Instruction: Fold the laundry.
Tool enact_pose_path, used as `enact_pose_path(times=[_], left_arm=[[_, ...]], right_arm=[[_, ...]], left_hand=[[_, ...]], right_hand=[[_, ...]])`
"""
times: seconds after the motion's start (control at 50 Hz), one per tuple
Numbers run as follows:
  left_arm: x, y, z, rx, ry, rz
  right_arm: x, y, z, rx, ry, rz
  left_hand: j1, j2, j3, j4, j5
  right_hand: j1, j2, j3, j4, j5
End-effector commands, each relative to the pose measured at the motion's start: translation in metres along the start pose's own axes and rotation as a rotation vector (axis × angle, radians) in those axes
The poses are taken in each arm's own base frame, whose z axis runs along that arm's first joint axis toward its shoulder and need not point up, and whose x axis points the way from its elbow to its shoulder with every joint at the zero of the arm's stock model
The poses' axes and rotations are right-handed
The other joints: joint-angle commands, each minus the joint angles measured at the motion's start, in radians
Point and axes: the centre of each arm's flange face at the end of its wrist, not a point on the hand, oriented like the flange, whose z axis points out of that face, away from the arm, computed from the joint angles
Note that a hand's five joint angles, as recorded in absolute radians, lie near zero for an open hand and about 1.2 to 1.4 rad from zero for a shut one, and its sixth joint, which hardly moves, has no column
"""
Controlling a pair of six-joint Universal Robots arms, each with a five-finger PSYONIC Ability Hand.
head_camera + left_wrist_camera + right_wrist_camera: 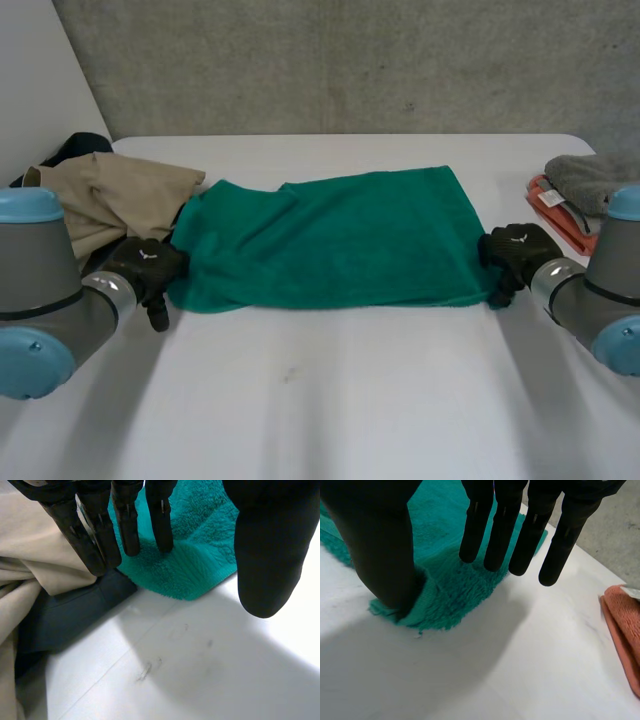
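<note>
Fluffy terry green towel [340, 240], matt.

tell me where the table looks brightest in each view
head view: table softly lit, no glare; left wrist view: brightest beside the left hand, past its thumb; right wrist view: brightest beside the green towel at its corner.

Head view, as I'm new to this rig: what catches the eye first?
A green towel lies spread across the middle of the white table. The left hand and right hand, both open, sit at its two near corners. A beige garment is heaped beside the left hand.
</note>
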Motion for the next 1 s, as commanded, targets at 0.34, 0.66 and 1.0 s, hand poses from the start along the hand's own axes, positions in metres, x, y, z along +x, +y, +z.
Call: enact_pose_path(times=[0.34,0.66,1.0], left_arm=[[0.008,-0.006,0.036,0.054,-0.003,0.121],[0.019,-0.017,0.053,0.115,0.002,0.2],[0.015,-0.025,0.069,0.139,-0.041,0.258]], right_arm=[[0.004,-0.011,-0.011,0.044,0.005,0.023],[-0.001,-0.009,-0.011,0.03,-0.009,-0.022],[0.01,-0.009,-0.012,0.008,0.003,-0.041]], left_hand=[[0.016,0.029,0.026,0.036,0.039],[0.175,0.187,0.185,0.195,0.198],[0.95,0.962,0.959,0.97,0.973]], right_hand=[[0.696,0.697,0.693,0.697,0.697],[0.696,0.697,0.693,0.697,0.697],[0.696,0.697,0.693,0.697,0.697]])
